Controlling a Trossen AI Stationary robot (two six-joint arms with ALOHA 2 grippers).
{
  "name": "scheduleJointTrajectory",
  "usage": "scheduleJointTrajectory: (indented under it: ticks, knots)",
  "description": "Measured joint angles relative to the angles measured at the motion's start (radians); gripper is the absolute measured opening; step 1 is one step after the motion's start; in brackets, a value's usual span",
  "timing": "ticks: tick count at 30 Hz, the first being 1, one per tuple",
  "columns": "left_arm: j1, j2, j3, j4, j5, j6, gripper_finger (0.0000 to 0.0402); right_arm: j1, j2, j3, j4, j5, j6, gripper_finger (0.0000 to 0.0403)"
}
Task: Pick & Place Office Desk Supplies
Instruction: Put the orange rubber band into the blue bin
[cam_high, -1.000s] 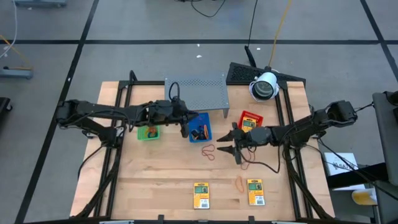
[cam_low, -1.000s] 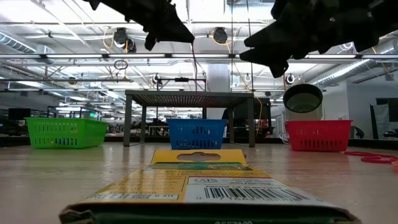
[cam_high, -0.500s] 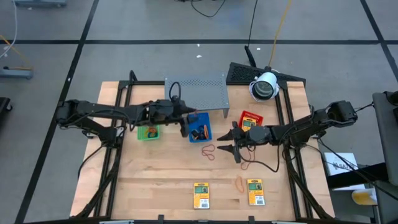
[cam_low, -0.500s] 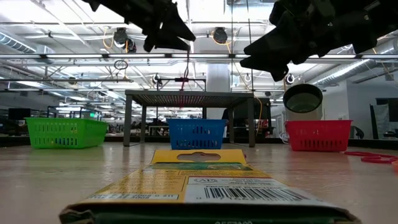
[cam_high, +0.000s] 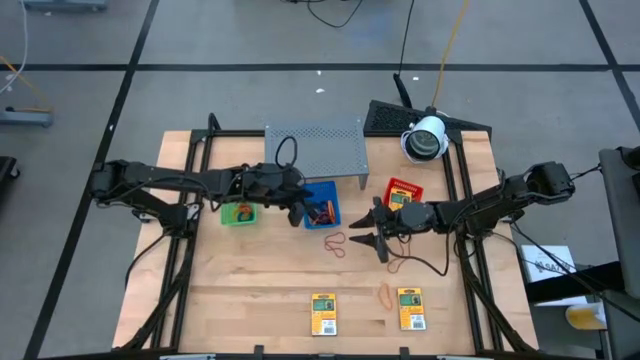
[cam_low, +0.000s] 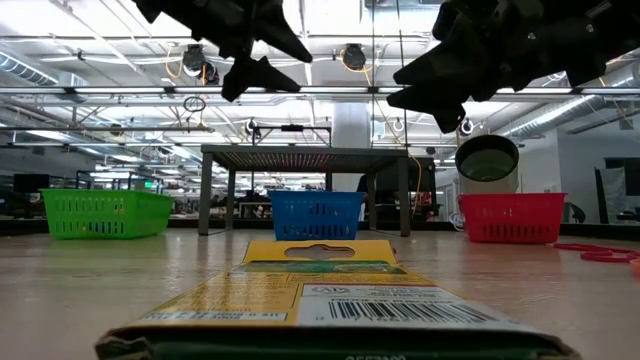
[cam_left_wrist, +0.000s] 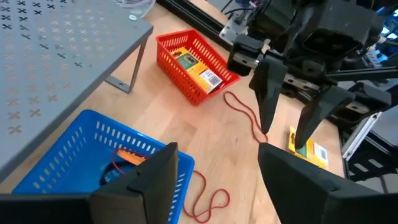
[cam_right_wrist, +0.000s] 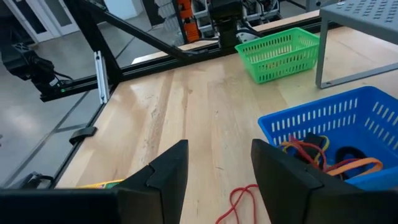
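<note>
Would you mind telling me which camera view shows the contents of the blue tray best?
The right wrist view: the blue tray sits close, with rubber bands visible inside. The high view shows it small from above, the left wrist view shows it partly hidden by the gripper, and the low view shows just its side wall.

Wooden table (cam_high: 250, 280), three trays, grey shelf (cam_high: 316, 148), yellow packets (cam_high: 323, 313), rubber-band loops (cam_high: 335, 242)

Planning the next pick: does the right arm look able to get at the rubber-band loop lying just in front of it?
Probably yes: the right end effector is open beside the rubber-band loop, with bare table around it.
</note>
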Motion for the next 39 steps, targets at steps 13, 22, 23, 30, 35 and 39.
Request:
scheduleJointTrajectory:
  ticks: [13,22,23,30,35,39]
  knots:
    - [-0.128,0.039,0.0,0.035,0.03,0.023,0.018,-0.006,0.0,0.0,-0.002,-0.342,0.034,0.0164]
    - [-0.29,0.157,0.0,0.266,0.03,0.186,0.0156,0.179,0.0,0.0,-0.093,-0.247,0.089,0.0162]
    - [-0.298,0.167,0.0,0.27,0.03,0.198,0.0154,0.211,0.0,0.0,-0.141,-0.209,0.117,0.016]
    - [-0.306,0.216,0.0,0.292,0.029,0.213,0.0158,0.426,0.014,-0.002,-0.408,0.065,0.48,0.0139]
    - [-0.298,0.217,0.0,0.296,0.029,0.208,0.0166,0.507,0.036,0.0,-0.407,0.168,0.45,0.0129]
    - [-0.298,0.217,0.0,0.308,0.029,0.189,0.017,0.525,0.069,0.0,-0.408,0.192,0.389,0.0122]
